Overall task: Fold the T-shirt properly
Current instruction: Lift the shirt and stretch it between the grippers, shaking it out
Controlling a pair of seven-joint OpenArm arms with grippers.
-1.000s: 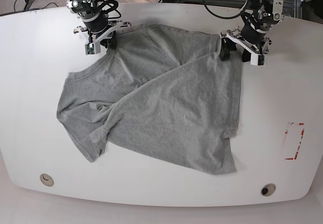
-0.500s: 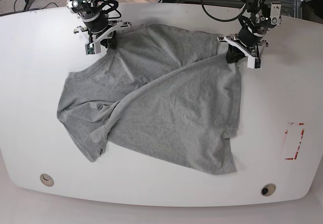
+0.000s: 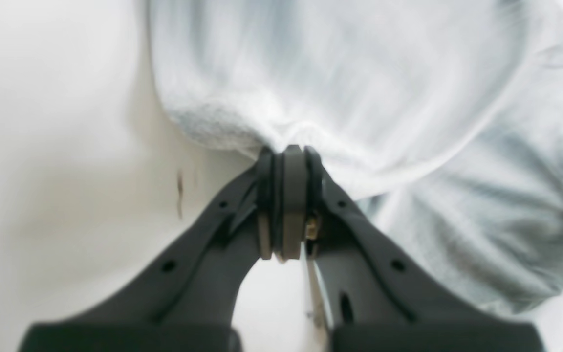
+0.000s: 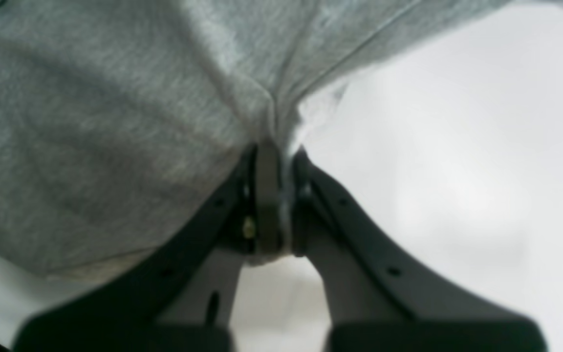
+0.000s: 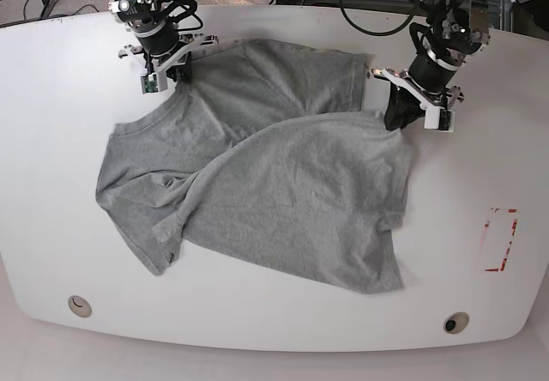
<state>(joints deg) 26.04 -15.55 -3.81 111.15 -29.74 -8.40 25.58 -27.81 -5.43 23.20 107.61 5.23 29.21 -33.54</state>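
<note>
**Both grippers pinching the shirt's far edge**

Now, from the base view's left: the right gripper point(image 5: 168, 70) is clamped on a far corner of the crumpled heather-grey cotton T-shirt point(image 5: 257, 184), which sprawls across the white oval tabletop point(image 5: 51, 123). At right, the left gripper point(image 5: 401, 117) pinches another edge. Best to lift both evenly, pulling apart to flatten wrinkles.
</note>
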